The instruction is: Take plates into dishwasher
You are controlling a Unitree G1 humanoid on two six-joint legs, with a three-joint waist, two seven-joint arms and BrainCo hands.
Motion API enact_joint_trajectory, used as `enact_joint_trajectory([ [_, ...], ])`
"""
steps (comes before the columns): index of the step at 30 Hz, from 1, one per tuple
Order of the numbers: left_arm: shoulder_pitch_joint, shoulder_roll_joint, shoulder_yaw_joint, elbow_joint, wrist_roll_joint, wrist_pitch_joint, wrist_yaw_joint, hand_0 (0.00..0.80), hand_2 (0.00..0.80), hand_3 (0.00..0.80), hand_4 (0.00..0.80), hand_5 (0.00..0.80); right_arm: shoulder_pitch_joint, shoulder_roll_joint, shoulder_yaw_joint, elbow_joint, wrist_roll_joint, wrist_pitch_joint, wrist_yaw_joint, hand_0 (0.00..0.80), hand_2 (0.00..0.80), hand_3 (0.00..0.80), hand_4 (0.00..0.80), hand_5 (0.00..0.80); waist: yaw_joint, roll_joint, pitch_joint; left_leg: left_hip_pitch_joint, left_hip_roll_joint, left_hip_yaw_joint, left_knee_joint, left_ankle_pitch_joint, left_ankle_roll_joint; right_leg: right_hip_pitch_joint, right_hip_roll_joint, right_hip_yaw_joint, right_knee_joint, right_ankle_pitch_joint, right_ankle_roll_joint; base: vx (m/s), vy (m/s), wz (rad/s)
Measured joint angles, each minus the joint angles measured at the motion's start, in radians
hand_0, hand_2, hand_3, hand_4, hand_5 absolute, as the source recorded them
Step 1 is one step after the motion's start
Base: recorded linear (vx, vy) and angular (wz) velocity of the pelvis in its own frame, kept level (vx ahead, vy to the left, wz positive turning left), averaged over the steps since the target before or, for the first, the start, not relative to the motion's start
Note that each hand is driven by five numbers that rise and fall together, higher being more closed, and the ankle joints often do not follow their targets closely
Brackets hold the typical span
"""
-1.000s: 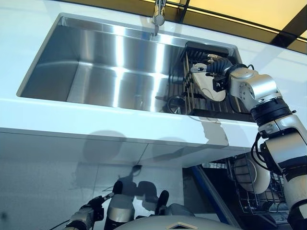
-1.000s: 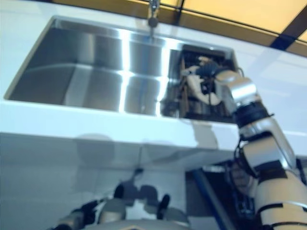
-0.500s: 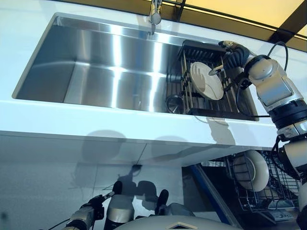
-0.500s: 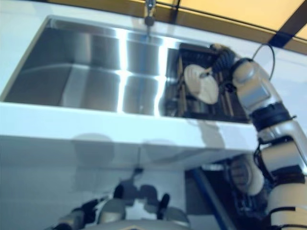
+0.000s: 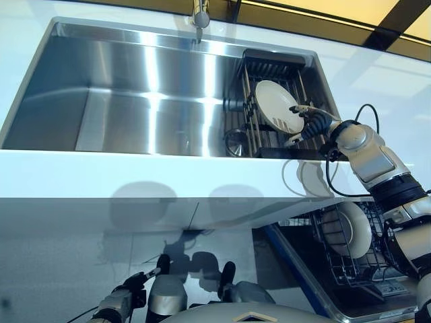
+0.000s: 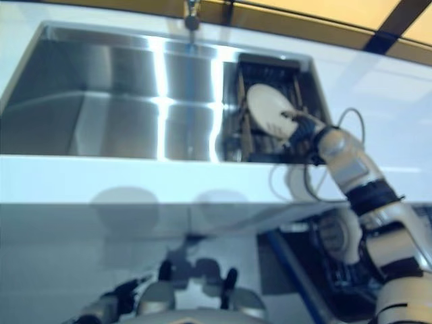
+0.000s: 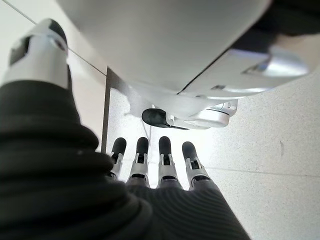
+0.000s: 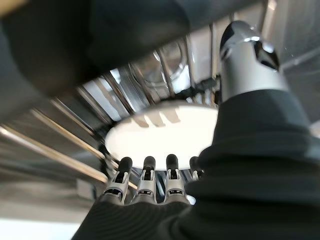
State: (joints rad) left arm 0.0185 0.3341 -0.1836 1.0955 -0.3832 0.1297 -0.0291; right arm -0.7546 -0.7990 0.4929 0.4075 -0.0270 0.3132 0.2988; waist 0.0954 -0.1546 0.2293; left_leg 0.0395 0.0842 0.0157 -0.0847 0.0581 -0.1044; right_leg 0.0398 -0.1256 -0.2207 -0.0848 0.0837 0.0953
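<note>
Outstretched, the right robot hand [image 5: 311,124] reaches, fingers straight, toward the racked plate [image 5: 277,115].

**Lighting and picture quality**

You had bright light from above: vertical glare streaks on the steel sink [image 5: 135,87], soft shadows on the white cabinet front [image 5: 168,208] beneath the counter. Your right eye view was soft throughout. Your right wrist view smeared the rack wires [image 8: 100,100].
</note>
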Motion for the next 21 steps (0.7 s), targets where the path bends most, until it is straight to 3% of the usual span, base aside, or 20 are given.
enact_joint_trajectory([
  [21,0.005,-0.002,0.013,-0.001,0.017,-0.008,0.000,0.000,0.000,0.000,0.000,0.000,0.024,0.016,-0.015,-0.070,-0.002,-0.014,-0.006,0.000,0.000,0.000,0.000,0.000,0.002,0.003,0.002,0.002,0.000,0.007,0.000,-0.001,0.000,-0.001,0.000,0.006,0.000,0.002,-0.001,0.002,0.000,0.00],
])
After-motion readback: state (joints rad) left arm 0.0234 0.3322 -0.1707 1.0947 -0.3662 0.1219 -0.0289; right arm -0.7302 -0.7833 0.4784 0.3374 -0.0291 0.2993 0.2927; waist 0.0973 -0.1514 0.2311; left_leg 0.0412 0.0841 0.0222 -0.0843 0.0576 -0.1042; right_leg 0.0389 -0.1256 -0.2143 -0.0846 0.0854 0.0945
